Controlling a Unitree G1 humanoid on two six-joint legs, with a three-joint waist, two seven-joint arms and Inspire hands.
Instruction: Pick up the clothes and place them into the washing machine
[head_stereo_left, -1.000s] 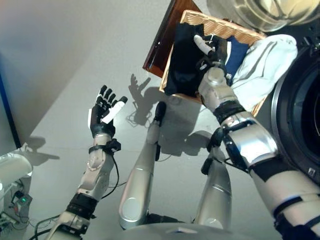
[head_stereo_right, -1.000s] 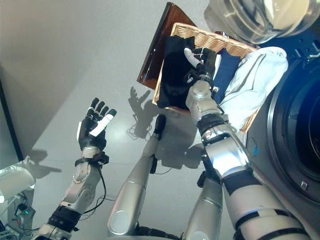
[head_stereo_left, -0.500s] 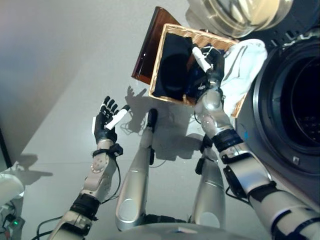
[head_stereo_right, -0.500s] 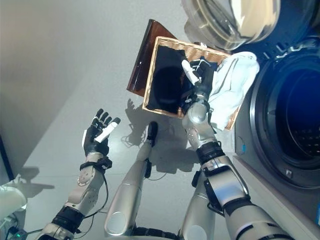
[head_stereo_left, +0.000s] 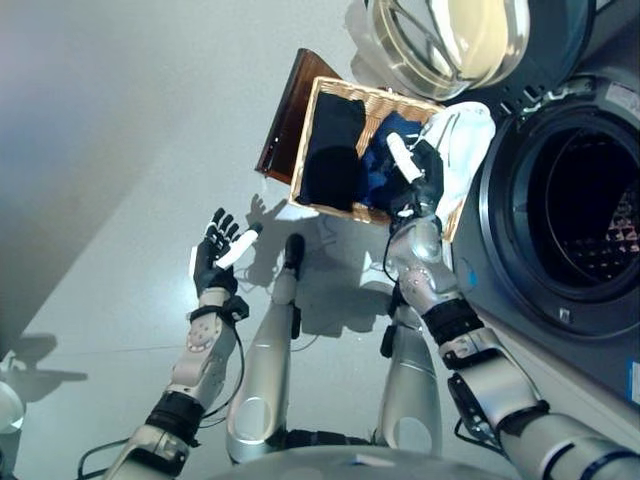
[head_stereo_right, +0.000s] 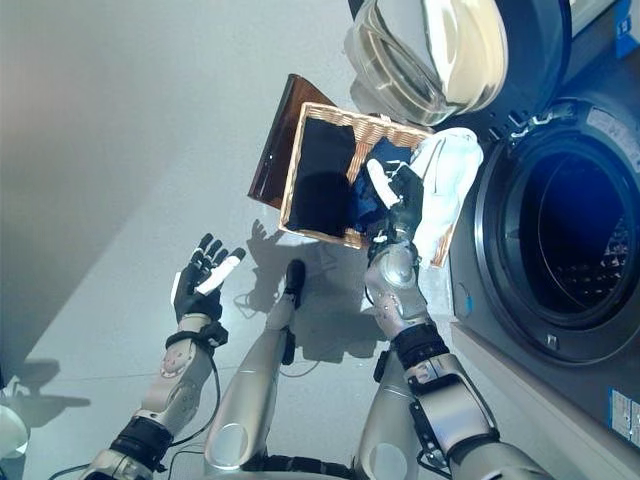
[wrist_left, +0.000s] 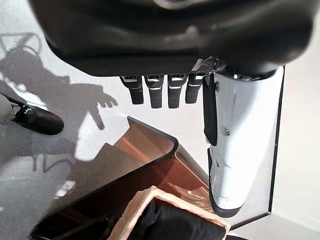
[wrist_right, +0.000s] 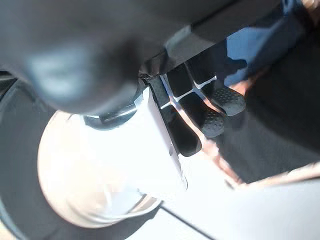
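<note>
1 rectangular woven wicker basket (head_stereo_left: 432, 102)

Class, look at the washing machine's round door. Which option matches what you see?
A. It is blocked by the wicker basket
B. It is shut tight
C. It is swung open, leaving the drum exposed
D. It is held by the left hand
C: the washing machine's door is swung open above the wicker basket, and the dark drum is exposed.
</note>
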